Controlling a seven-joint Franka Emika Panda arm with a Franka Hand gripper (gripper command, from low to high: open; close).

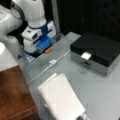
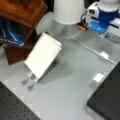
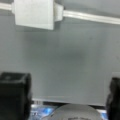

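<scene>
The gripper is hanging low over the grey table, its two dark fingers standing wide apart with a grey rounded object between them. Just beyond it, a white connector block is lying on a white cable. In both front views a white notebook is leaning upright near a black box.

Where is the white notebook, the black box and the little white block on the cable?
white notebook (image 1: 61,100), a front view, middle of its cover.
black box (image 1: 98,47), a front view, its lid.
white block (image 3: 33,12), wrist view, its face.
</scene>
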